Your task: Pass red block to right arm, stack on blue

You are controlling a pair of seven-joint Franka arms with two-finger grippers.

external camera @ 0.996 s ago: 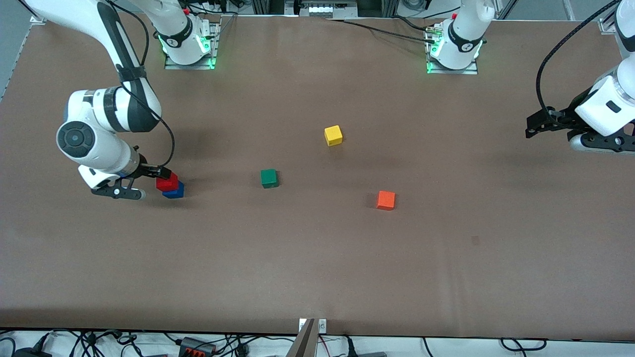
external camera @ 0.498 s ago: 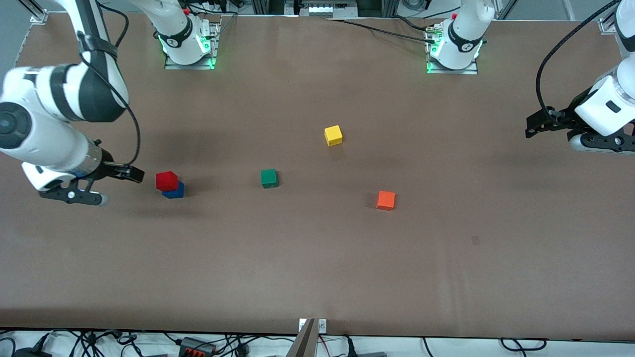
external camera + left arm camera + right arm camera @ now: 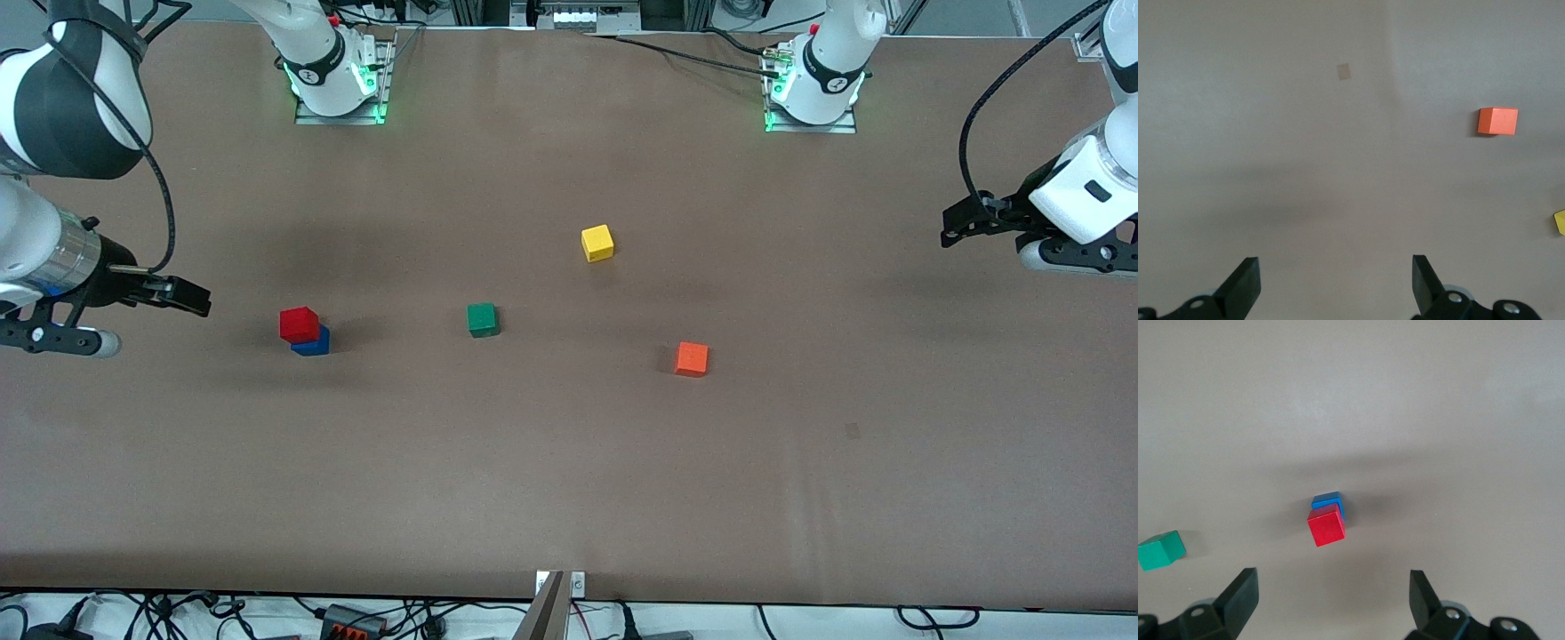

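The red block point(image 3: 299, 324) sits on top of the blue block point(image 3: 313, 342) toward the right arm's end of the table; the stack also shows in the right wrist view, red block point(image 3: 1326, 526) over blue block point(image 3: 1329, 501). My right gripper point(image 3: 182, 298) is open and empty, in the air beside the stack and well apart from it, toward the right arm's end. My left gripper point(image 3: 965, 222) is open and empty, up over the left arm's end of the table, where the arm waits.
A green cube point(image 3: 482, 319) lies mid-table, also in the right wrist view point(image 3: 1161, 550). A yellow cube point(image 3: 597, 242) lies farther from the front camera. An orange cube point(image 3: 691, 358) lies nearer, also in the left wrist view point(image 3: 1497, 121).
My right gripper has let go of the red block on the blue one and has drawn back and up, away from the stack. The left arm has not moved.
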